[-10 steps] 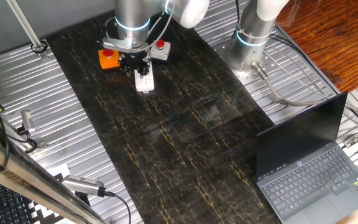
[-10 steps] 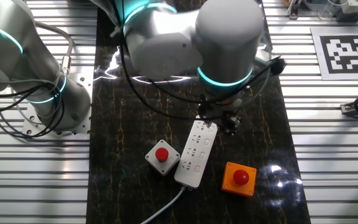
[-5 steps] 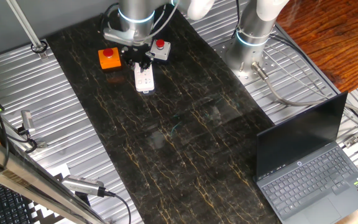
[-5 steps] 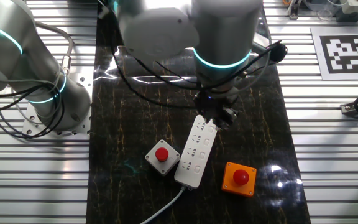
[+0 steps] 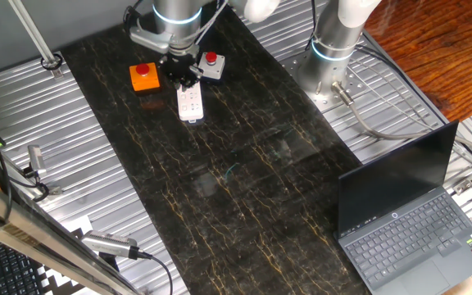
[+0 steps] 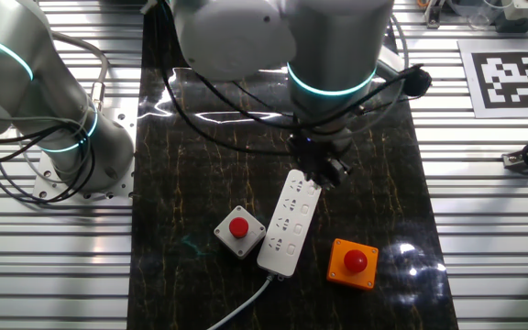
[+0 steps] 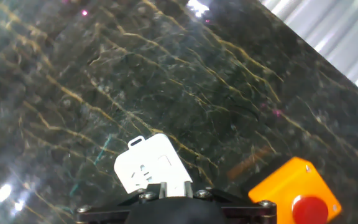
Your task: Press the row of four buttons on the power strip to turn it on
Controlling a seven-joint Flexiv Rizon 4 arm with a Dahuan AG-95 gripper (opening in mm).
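Table (image 5: 244,188): a dark marbled mat with gold veins runs down the middle, with ribbed metal on both sides.
Laptop (image 5: 412,225): open at one corner of the table, well apart from the work; its key legends are too small to read.
Arm (image 6: 328,46): the grey Rizon arm reaches over the far end of the mat, a cyan ring lit on its wrist.
Strip (image 6: 290,222): the white power strip lies flat on the mat, between the grey box (image 6: 239,229) and the orange box (image 6: 353,262), each with a red button on top. Its cord leaves the end away from the gripper.
Gripper (image 6: 317,170): poised over the end of the strip opposite the cord. No view shows the fingertips plainly, so I cannot tell whether they are parted or closed; the hand view shows only the dark gripper body at its lower edge.
Handling: likely light, rigid plastic with a smooth shell, so it may slide or pivot on the glossy mat if pushed off-centre. It need not be held at all. My judgement is to press straight down on each switch, keeping the force vertical so the bar stays put.
Switches: along the face, but too small here to tell on from off.
Writing: none legible on the strip or boxes. A black-and-white square marker (image 6: 510,78) lies on the metal at the table's corner.
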